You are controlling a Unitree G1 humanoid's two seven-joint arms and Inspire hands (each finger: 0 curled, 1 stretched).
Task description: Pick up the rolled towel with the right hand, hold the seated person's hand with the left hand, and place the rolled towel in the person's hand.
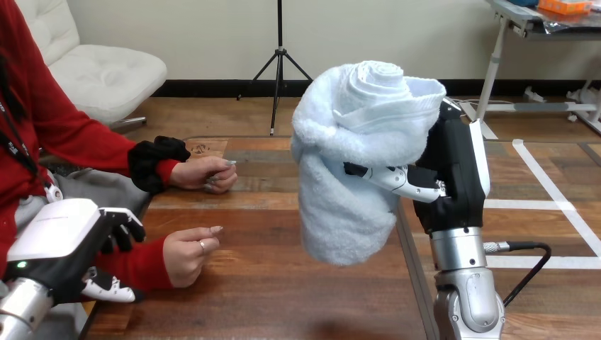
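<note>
My right hand (pixel 453 177) is raised above the table's middle and is shut on the rolled towel (pixel 354 156). The towel is pale blue and stands upright, with its spiral end on top and its lower end hanging free. At the lower left, my left hand (pixel 67 244) is open beside the person's red sleeve. The person's nearer hand (pixel 188 251) is loosely curled on the table beyond my left hand. The towel is well to the right of it and does not touch it.
The person's farther hand (pixel 205 173) rests in a loose fist on the wooden table (pixel 283 283), with a black cuff (pixel 152 163) at its wrist. A dark seam (pixel 411 255) runs across the table under my right hand.
</note>
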